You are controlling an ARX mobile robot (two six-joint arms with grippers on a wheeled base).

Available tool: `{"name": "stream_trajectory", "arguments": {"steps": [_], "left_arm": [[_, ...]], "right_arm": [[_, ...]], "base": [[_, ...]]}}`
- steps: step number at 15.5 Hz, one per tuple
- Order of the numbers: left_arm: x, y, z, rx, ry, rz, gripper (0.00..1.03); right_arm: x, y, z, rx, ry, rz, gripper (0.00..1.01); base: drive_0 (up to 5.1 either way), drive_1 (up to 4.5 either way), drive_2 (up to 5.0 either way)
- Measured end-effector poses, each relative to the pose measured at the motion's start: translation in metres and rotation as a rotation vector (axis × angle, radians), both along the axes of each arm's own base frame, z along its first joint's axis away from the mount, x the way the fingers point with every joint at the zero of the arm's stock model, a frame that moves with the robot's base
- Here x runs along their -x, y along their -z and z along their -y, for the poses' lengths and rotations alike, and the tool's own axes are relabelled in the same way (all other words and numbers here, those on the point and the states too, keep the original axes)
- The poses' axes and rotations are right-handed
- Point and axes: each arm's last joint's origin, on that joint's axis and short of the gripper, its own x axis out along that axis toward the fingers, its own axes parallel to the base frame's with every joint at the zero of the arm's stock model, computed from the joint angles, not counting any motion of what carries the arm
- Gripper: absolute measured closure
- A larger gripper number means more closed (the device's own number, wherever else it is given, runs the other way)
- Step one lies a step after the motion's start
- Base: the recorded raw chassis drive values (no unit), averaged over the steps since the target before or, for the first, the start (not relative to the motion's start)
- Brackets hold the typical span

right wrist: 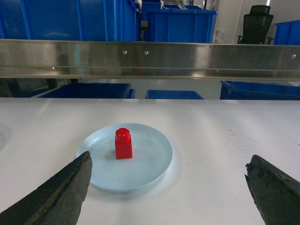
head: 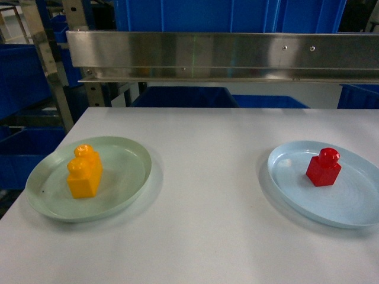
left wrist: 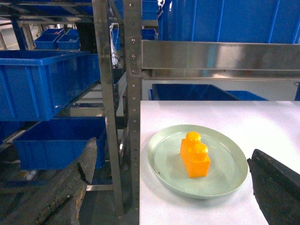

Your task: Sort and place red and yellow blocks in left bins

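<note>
On green plate [head: 127,195] sits yellow brick [head: 84,171], on blue plate [head: 355,207] red brick [head: 323,167]; both grippers [left wrist: 173,187] [right wrist: 168,187] gape empty. Glossy bricks may slip from a poor grip before reaching bins [left wrist: 42,84].

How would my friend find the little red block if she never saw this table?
Start at the white table under the shiny metal rail. On its right side sits a pale blue plate, and the red block stands upright in the middle of it. It is small with one round stud on top, unlike the bigger yellow block with two studs on the pale green plate.
</note>
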Motion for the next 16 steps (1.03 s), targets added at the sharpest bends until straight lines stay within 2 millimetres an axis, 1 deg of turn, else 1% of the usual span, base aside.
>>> {"name": "stream_trajectory", "arguments": {"steps": [1,2,3,4,5,6,7,8,9,10,11,12,14,16], "left_arm": [[-0.002,0.002,-0.002,0.010,-0.015,-0.117,0.05],[-0.012,-0.039,0.001,0.049,0.011,-0.115,0.05],[-0.027,-0.073,0.007,0.069,0.067,-0.058,0.05],[-0.072,-0.085,0.012,0.077,0.110,-0.116,0.05],[-0.100,-0.091,0.013,0.082,0.137,-0.183,0.05],[-0.125,-0.090,0.014,0.091,0.162,-0.268,0.05],[-0.155,-0.083,0.014,0.111,0.194,-0.388,0.05],[-0.188,-0.072,0.012,0.111,0.176,-0.437,0.05],[-0.215,-0.061,0.012,0.120,0.189,-0.476,0.05],[-0.231,-0.046,0.010,0.112,0.155,-0.481,0.05],[-0.233,-0.031,0.007,0.114,0.134,-0.538,0.05],[-0.231,-0.030,0.008,0.114,0.138,-0.538,0.05],[-0.231,-0.039,0.008,0.111,0.140,-0.502,0.05],[-0.231,-0.038,0.008,0.111,0.139,-0.509,0.05]], "right_arm": [[-0.004,-0.005,-0.002,-0.013,-0.016,-0.008,0.03],[-0.016,-0.033,-0.003,-0.076,-0.030,-0.016,0.03],[-0.036,-0.067,-0.014,-0.128,-0.083,0.004,0.03],[-0.084,-0.087,-0.022,-0.140,-0.106,-0.063,0.03],[-0.113,-0.090,-0.025,-0.160,-0.120,-0.162,0.03],[-0.140,-0.086,-0.029,-0.185,-0.122,-0.258,0.03],[-0.172,-0.078,-0.033,-0.201,-0.121,-0.347,0.03],[-0.201,-0.067,-0.038,-0.218,-0.153,-0.411,0.03],[-0.220,-0.058,-0.040,-0.219,-0.161,-0.436,0.03],[-0.223,-0.049,-0.041,-0.218,-0.159,-0.474,0.03],[-0.222,-0.047,-0.043,-0.218,-0.167,-0.482,0.03],[-0.222,-0.052,-0.043,-0.218,-0.170,-0.460,0.03],[-0.221,-0.052,-0.043,-0.219,-0.170,-0.460,0.03],[-0.219,-0.045,-0.045,-0.250,-0.211,-0.567,0.03]], "base": [[0.0,0.00,0.0],[0.0,0.00,0.0],[0.0,0.00,0.0],[0.0,0.00,0.0],[0.0,0.00,0.0],[0.0,0.00,0.0],[0.0,0.00,0.0],[0.0,0.00,0.0],[0.0,0.00,0.0],[0.0,0.00,0.0],[0.0,0.00,0.0],[0.0,0.00,0.0],[0.0,0.00,0.0],[0.0,0.00,0.0]]}}
